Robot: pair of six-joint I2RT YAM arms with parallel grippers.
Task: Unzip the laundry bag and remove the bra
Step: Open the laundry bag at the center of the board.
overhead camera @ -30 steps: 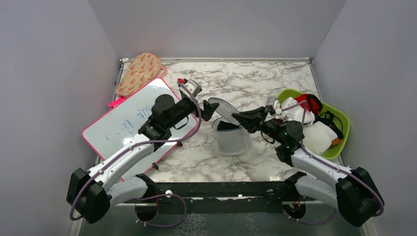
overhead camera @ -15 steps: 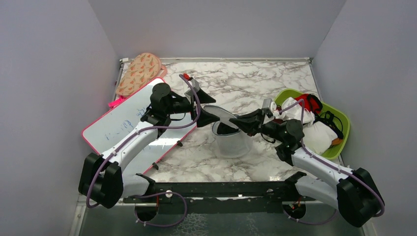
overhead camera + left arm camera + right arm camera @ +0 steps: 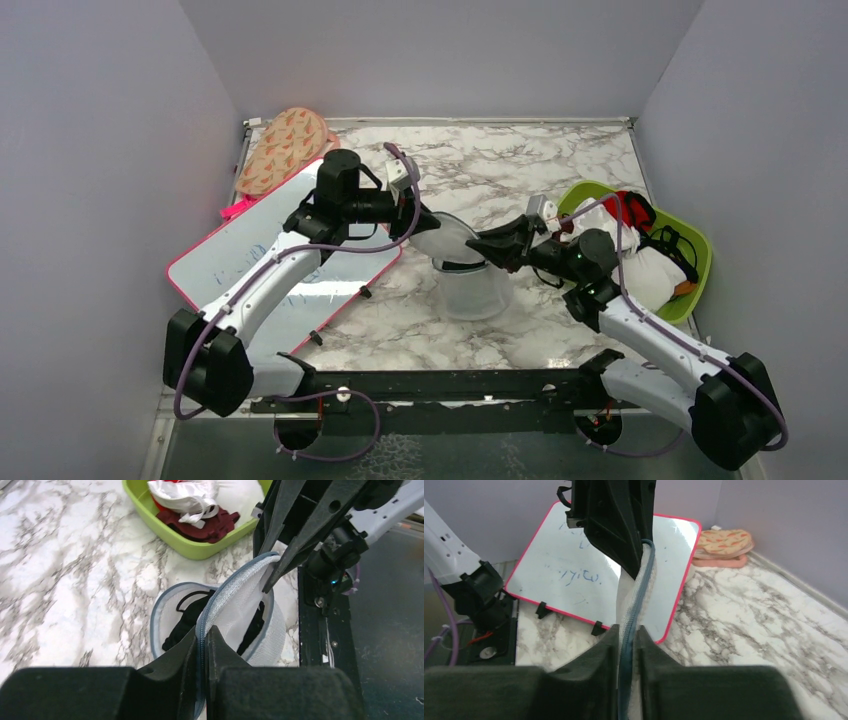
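Observation:
The laundry bag (image 3: 472, 292) is a white mesh drum standing mid-table, with its lid (image 3: 235, 600) unzipped and held up on edge. The black bra (image 3: 182, 625) lies inside the open bag (image 3: 272, 630) and shows as a dark patch at its mouth (image 3: 460, 265). My left gripper (image 3: 428, 228) is shut on the lid's zipper edge (image 3: 202, 630). My right gripper (image 3: 478, 243) is at the lid's opposite edge (image 3: 267, 567). Its jaws stand slightly parted, and the zipper tape (image 3: 639, 580) runs between them (image 3: 626, 630) with a thin gap on each side.
A lime-green tray (image 3: 703, 250) at the right holds a dark red cloth (image 3: 210, 522) and a white cloth (image 3: 185, 490). A pink-framed whiteboard (image 3: 250, 260) lies at the left. A patterned oven mitt (image 3: 285, 148) sits in the back left corner.
My left gripper swung in from the left and shut on the raised lid's edge. My right gripper's jaws, clamped on the lid before, have eased apart.

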